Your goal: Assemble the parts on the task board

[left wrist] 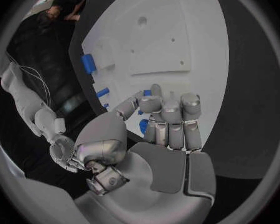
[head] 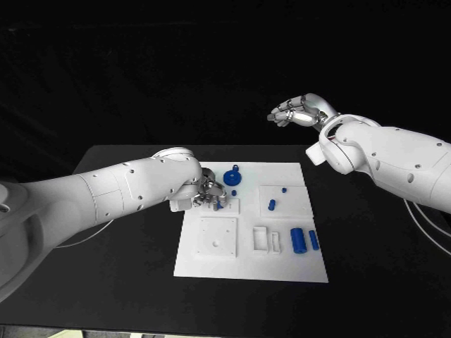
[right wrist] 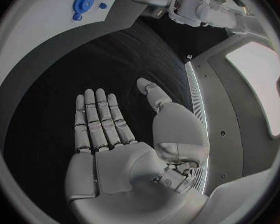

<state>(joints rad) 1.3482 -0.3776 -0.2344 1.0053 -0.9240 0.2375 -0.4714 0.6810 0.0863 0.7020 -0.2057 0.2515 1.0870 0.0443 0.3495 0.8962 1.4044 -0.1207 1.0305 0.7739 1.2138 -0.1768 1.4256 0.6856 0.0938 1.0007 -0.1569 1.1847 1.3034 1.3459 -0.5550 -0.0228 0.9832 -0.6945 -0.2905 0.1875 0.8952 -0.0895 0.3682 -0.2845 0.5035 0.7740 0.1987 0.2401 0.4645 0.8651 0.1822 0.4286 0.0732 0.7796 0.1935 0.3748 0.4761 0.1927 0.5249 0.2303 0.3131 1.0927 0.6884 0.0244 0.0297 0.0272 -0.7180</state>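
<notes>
So the left robot hand (head: pixel 205 195) sits low over the upper left part of the task board (head: pixel 251 264), and the arm covers most of it from the head camera. In the left wrist view its fingers (left wrist: pixel 171 117) are curled in together over a small blue part (left wrist: pixel 144 126), but honestly I can't tell whether that piece is actually pinched or just lying under the fingertips, since only slivers of blue peek out.

The right robot hand (head: pixel 299 113) is up in the air beyond the far edge of the table (head: pixel 124 296), well away from the board. The right wrist view shows it flat and spread, palm bare, holding nothing.

The board lies in the middle of the table. On it: a round blue gear-like part (head: pixel 232 176) near the far edge, just beside the left hand, a small blue peg (head: pixel 271 205) on a raised white block, and two blue cylinders (head: pixel 304 239) side by side near the right edge. The white recessed blocks are hard to make out against the white plate. I can't read any writing or labels anywhere.
</notes>
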